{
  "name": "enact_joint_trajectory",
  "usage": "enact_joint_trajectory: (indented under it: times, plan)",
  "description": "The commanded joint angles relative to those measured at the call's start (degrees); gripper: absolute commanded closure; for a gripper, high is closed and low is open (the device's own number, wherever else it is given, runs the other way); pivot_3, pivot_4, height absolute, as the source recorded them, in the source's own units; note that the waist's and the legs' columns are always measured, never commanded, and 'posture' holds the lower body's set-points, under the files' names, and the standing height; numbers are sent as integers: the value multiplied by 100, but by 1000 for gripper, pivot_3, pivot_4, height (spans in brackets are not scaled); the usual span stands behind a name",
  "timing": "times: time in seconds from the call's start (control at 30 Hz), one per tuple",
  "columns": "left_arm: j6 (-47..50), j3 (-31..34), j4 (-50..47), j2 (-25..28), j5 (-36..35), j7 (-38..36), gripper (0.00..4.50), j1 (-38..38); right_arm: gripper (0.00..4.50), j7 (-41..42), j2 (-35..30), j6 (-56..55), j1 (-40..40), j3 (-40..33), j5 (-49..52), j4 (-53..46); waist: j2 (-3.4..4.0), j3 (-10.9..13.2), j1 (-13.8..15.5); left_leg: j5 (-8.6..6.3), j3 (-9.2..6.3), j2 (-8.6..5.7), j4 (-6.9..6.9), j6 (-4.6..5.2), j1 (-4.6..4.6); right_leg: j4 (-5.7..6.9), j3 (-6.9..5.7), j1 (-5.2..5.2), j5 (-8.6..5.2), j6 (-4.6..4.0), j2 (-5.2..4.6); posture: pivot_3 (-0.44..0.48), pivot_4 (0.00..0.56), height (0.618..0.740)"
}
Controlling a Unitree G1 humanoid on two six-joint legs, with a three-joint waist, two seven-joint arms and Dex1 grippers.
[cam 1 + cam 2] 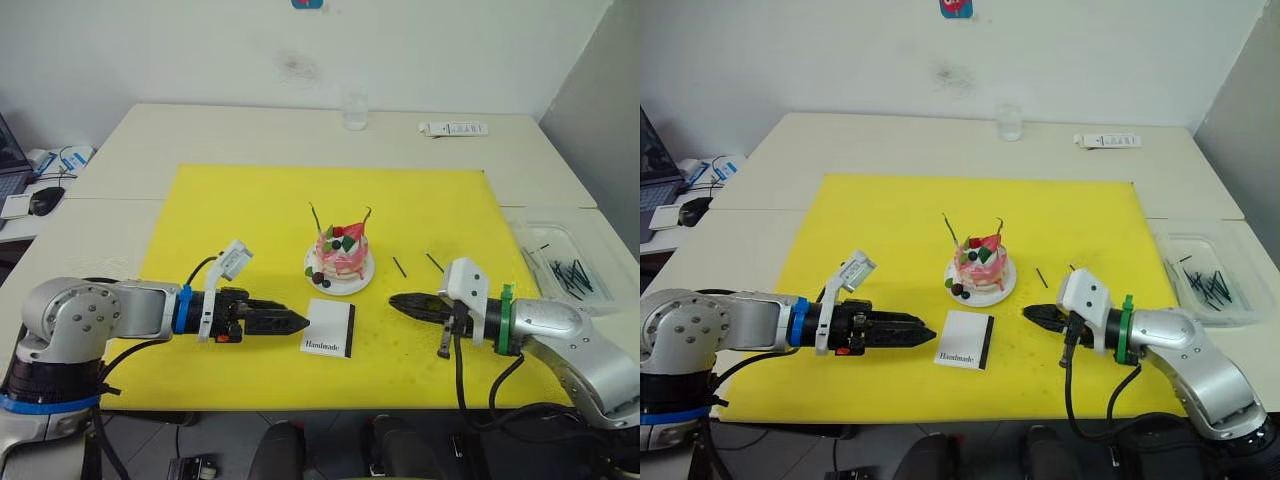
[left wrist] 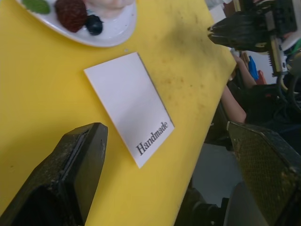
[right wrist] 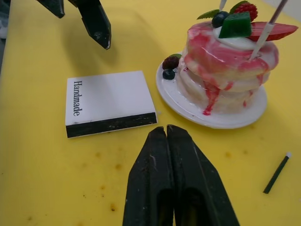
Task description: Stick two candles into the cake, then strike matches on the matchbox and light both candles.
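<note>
**Both candles upright in cake, tools low on either side of matchbox**

Head views: cake (image 1: pixel 340 255) on white plate (image 1: pixel 357 281) at centre frame, on yellow mat (image 1: pixel 250 210) covering tabletop (image 1: pixel 180 130). Two candles (image 1: pixel 314 218) rising from cake top, tips dark, unlit. Matchbox (image 1: pixel 329 327) flat just below cake, black strip toward right. Left tool (image 1: pixel 296 321) at lower left, tips just beside matchbox. Right tool (image 1: pixel 398 301) at lower right, well apart from matchbox. Two loose matches (image 1: pixel 399 267) on mat right of cake. Clear tray (image 1: pixel 565 262) at right edge holding more dark sticks. Glass (image 1: pixel 356 111) and flat white packet (image 1: pixel 454 128) near top.

Left wrist view: fingers (image 2: pixel 70 174) spread wide apart, "Handmade" matchbox (image 2: pixel 129 106) between them on mat, plate rim (image 2: pixel 113 35) above.

Right wrist view: fingers (image 3: pixel 155 174) pressed together, holding nothing. Matchbox (image 3: pixel 109 102) at left centre, cake (image 3: pixel 225 70) upper right, one match (image 3: pixel 276 173) at right edge.
</note>
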Motion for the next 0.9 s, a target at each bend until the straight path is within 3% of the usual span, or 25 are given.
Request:
enact_joint_trajectory:
  times: [0.03, 0.37, 0.9]
  plan:
    - [105, 27, 9, -194, 44, 183, 0, 33, 4447, 7, -14, -179, -103, 293, -404, 48, 0, 0, 2, 0, 1, -1, 0, 0, 0, 0, 0, 1, 0, 0, -2, 0, 150, 740]
    - [236, 165, 250, -887, 133, 567, 0, 192, 4447, 206, 82, 91, -575, 1013, -887, 431, 0, 0, 3, 0, 1, -4, 3, 0, -2, 2, 0, 0, 0, 0, -9, 0, 150, 740]
    - [295, 258, 311, -1423, 311, 716, 0, 647, 4447, 285, 698, 346, -1236, 1808, -1442, 1043, 0, -7, 1, 0, 5, -10, 5, 0, 4, 2, 3, 7, 2, 1, -15, 0, 150, 740]
